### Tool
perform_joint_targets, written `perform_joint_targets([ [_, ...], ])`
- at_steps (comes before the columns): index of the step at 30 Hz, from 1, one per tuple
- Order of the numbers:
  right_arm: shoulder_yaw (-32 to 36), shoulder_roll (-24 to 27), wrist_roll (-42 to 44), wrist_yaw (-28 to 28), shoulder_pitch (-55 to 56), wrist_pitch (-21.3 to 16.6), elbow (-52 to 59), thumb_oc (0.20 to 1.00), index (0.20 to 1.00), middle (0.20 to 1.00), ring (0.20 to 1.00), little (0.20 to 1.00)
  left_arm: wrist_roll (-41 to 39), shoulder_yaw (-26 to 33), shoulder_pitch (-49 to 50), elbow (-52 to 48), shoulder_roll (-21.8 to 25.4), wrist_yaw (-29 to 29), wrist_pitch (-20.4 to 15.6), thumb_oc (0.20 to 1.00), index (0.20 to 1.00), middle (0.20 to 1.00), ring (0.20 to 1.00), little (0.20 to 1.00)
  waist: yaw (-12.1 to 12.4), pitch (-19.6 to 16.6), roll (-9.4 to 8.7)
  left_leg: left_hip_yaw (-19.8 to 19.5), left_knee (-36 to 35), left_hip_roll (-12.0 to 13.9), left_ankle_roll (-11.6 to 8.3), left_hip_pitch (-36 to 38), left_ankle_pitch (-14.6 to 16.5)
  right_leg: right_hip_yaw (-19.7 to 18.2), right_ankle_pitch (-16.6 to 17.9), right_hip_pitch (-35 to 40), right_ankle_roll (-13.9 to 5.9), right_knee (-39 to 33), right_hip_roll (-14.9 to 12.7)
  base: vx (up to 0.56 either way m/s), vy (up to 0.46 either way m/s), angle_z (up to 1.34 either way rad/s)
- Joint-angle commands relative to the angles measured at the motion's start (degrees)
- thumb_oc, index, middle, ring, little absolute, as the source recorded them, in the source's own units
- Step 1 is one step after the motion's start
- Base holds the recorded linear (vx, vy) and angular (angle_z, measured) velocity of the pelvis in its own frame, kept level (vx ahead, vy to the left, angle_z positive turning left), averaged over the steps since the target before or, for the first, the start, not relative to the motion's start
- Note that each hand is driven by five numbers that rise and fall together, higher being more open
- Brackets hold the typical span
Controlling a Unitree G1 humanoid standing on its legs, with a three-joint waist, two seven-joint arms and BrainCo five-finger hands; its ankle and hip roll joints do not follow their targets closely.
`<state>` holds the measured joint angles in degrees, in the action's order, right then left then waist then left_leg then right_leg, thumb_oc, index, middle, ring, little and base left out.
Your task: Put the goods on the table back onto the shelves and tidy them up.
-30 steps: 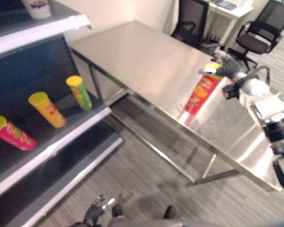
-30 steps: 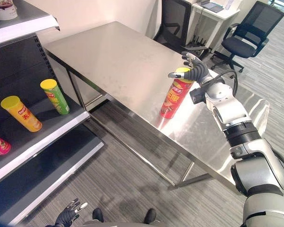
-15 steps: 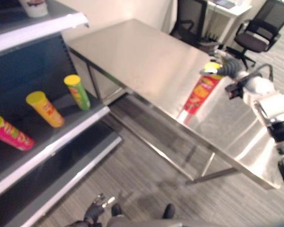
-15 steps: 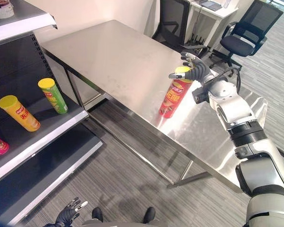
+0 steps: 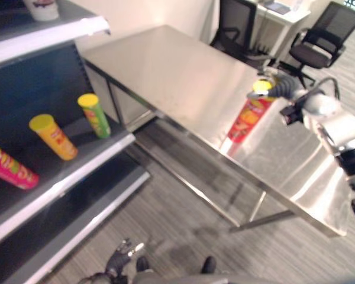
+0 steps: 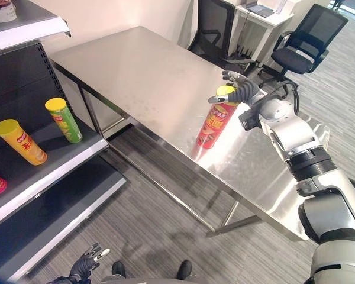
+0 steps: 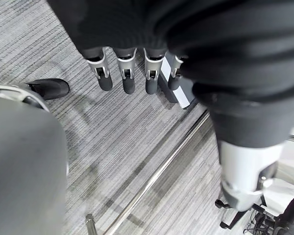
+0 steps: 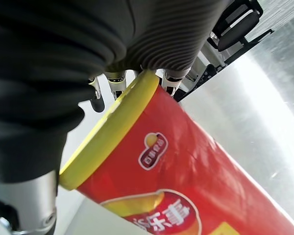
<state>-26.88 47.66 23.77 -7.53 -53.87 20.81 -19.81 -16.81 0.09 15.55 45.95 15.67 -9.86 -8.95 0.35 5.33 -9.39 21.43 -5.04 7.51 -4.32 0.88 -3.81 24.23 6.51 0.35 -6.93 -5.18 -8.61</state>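
A red chip can (image 6: 214,122) with a yellow lid stands on the steel table (image 6: 136,65) near its front edge. My right hand (image 6: 241,93) sits over the lid, palm against the rim, with the fingers (image 8: 99,95) reaching straight past it and the thumb stretched out beside it; the hand is open. On the middle shelf (image 6: 59,168) at the left stand a green can (image 6: 64,120), an orange can (image 6: 21,142) and a pink can (image 5: 12,167). My left hand (image 6: 89,263) hangs low near the floor, its fingers (image 7: 127,78) straight and holding nothing.
A white cup (image 6: 1,10) stands on the top shelf. Two black office chairs (image 6: 305,41) and a desk stand behind the table. Grey carpet lies between the shelves and the table.
The whole view has shifted a little. My right hand has settled slightly lower over the red can's lid; the can stays on the table.
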Motion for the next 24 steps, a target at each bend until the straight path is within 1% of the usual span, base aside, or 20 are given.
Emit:
perform_joint_targets([
  [1,-4.92,4.16,0.67,-1.86,-2.90,0.28,-1.38,1.000,1.000,1.000,1.000,1.000,1.01,-0.18,-0.34,-1.45,1.96,-0.29,-1.27,1.000,1.000,1.000,1.000,1.000,0.93,0.60,0.00,1.59,0.04,2.72,-3.99,0.85,-2.02,-0.13,-0.47,5.83,-3.50,0.18,-1.15,0.00,0.000,0.00],
  [4,-5.84,5.10,0.28,-2.29,-3.38,0.89,-1.33,1.000,1.000,1.000,1.000,1.000,1.13,-0.08,-0.40,-1.05,2.10,-0.32,-1.15,1.000,1.000,1.000,1.000,1.000,0.87,0.58,-0.05,1.68,0.04,2.70,-4.02,0.85,-2.04,-0.09,-0.41,5.84,-3.52,0.18,-1.17,0.00,0.000,0.00],
  [5,-6.74,5.54,0.52,-2.76,-3.85,1.69,-1.09,1.000,1.000,1.000,1.000,1.000,0.98,0.06,-0.46,-1.05,2.17,-0.30,-1.15,1.000,1.000,1.000,1.000,1.000,0.85,0.57,-0.12,1.76,0.04,2.68,-4.02,0.90,-2.01,-0.09,-0.36,5.87,-3.53,0.18,-1.13,0.00,0.000,0.00],
  [9,-7.32,6.14,0.76,-2.48,-4.29,2.15,-0.69,1.000,1.000,1.000,1.000,1.000,0.92,0.29,-0.50,-1.34,2.15,-0.29,-1.08,1.000,1.000,1.000,1.000,1.000,0.65,0.48,-0.20,1.76,0.04,2.59,-3.95,0.74,-2.07,-0.24,-0.16,5.62,-3.51,0.18,-1.16,0.00,0.000,0.00],
  [13,-6.33,5.15,0.12,-1.73,-3.60,1.72,-1.67,1.000,1.000,1.000,1.000,1.000,1.22,0.05,-0.85,-1.07,2.14,-0.18,-1.02,1.000,1.000,1.000,1.000,1.000,0.65,0.43,-0.32,1.82,0.04,2.59,-3.92,0.73,-2.00,-0.52,-0.03,5.42,-3.49,0.18,-1.20,0.00,0.000,0.00],
  [15,-6.21,4.78,-0.13,-1.70,-3.75,1.98,-1.81,1.000,1.000,1.000,1.000,1.000,1.25,0.02,-0.97,-1.09,2.32,-0.14,-1.01,1.000,1.000,1.000,1.000,1.000,0.73,0.45,-0.35,1.83,0.04,2.63,-3.93,0.70,-2.00,-0.51,-0.02,5.37,-3.47,0.18,-1.20,0.00,0.000,0.00],
  [19,-6.41,2.51,-1.04,-2.41,-4.44,2.83,-4.26,1.000,1.000,1.000,1.000,1.000,1.42,-0.22,-1.35,-1.51,2.68,-0.04,-0.88,1.000,1.000,1.000,1.000,1.000,0.93,0.63,-0.47,1.80,0.04,2.66,-3.88,0.55,-2.00,-0.58,0.10,5.23,-3.41,0.18,-1.19,0.00,0.000,0.00],
  [20,-6.56,2.07,-1.22,-2.72,-4.62,3.09,-4.70,0.539,0.539,0.539,0.539,0.539,1.43,-0.18,-1.49,-1.25,2.74,-0.07,-0.86,1.000,1.000,1.000,1.000,1.000,0.95,0.64,-0.49,1.79,0.04,2.68,-3.88,0.55,-2.02,-0.52,0.11,5.23,-3.41,0.18,-1.21,0.00,0.000,0.00],
  [21,-6.57,2.04,-1.24,-2.74,-4.66,3.08,-4.74,0.485,0.485,0.485,0.485,0.485,1.43,-0.16,-1.50,-1.24,2.73,-0.07,-0.87,1.000,1.000,1.000,1.000,1.000,0.93,0.64,-0.50,1.79,0.04,2.67,-3.88,0.55,-2.02,-0.51,0.11,5.23,-3.41,0.18,-1.22,0.00,0.000,0.00],
  [22,-6.97,1.72,-1.54,-3.03,-5.10,3.49,-5.21,0.313,0.313,0.313,0.313,0.313,1.39,-0.02,-1.62,-1.10,2.86,-0.12,-0.77,1.000,1.000,1.000,1.000,1.000,0.96,0.65,-0.54,1.81,0.04,2.69,-3.87,0.56,-2.00,-0.54,0.15,5.21,-3.40,0.18,-1.25,0.00,0.000,0.00],
  [23,-6.98,1.72,-1.54,-3.03,-5.12,3.49,-5.22,0.313,0.313,0.313,0.313,0.313,1.39,-0.01,-1.62,-1.10,2.86,-0.12,-0.77,1.000,1.000,1.000,1.000,1.000,0.95,0.65,-0.53,1.80,0.04,2.69,-3.87,0.56,-2.00,-0.54,0.15,5.21,-3.40,0.18,-1.25,0.00,0.000,0.00],
  [24,-7.12,1.61,-1.57,-3.08,-5.28,3.49,-5.47,0.200,0.200,0.200,0.200,0.200,1.35,0.07,-1.65,-1.23,2.89,-0.07,-0.76,1.000,1.000,1.000,1.000,1.000,0.99,0.67,-0.54,1.79,0.04,2.69,-3.87,0.55,-2.00,-0.50,0.20,5.19,-3.42,0.18,-1.26,0.00,0.000,0.00],
])
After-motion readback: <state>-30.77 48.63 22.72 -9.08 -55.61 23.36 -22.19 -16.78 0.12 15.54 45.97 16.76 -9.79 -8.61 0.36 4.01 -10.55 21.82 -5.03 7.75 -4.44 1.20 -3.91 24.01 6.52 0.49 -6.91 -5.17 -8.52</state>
